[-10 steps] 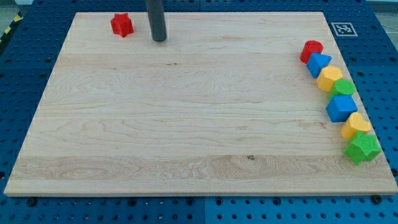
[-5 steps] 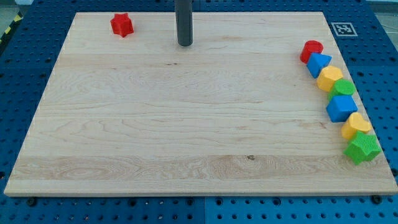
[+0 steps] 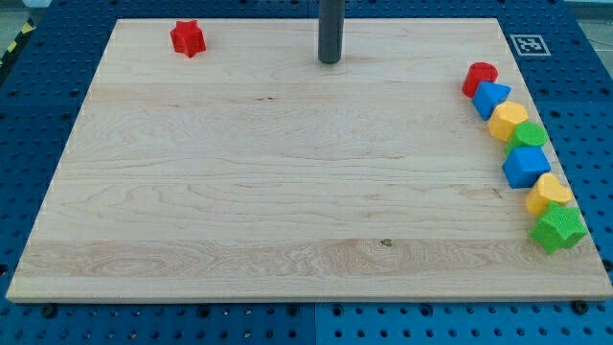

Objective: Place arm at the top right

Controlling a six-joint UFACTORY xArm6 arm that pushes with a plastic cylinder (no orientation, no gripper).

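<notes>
My tip [image 3: 330, 60] rests on the wooden board [image 3: 287, 182] near the view's top, slightly right of the middle. It touches no block. A red star block [image 3: 189, 37] lies far to its left at the top left. A column of blocks runs down the board's right edge, well right of my tip: a red block [image 3: 481, 77], a blue block [image 3: 491, 98], a yellow block [image 3: 508, 121], a green block [image 3: 530, 135], a blue block [image 3: 526, 166], a yellow block [image 3: 550, 193] and a green star block [image 3: 559, 228].
A black-and-white marker tag [image 3: 527, 44] sits just off the board's top right corner. The board lies on a blue perforated table [image 3: 38, 86].
My tip has slid to the right along the top of the board, from beside the red star block to right of the middle. No block has moved.
</notes>
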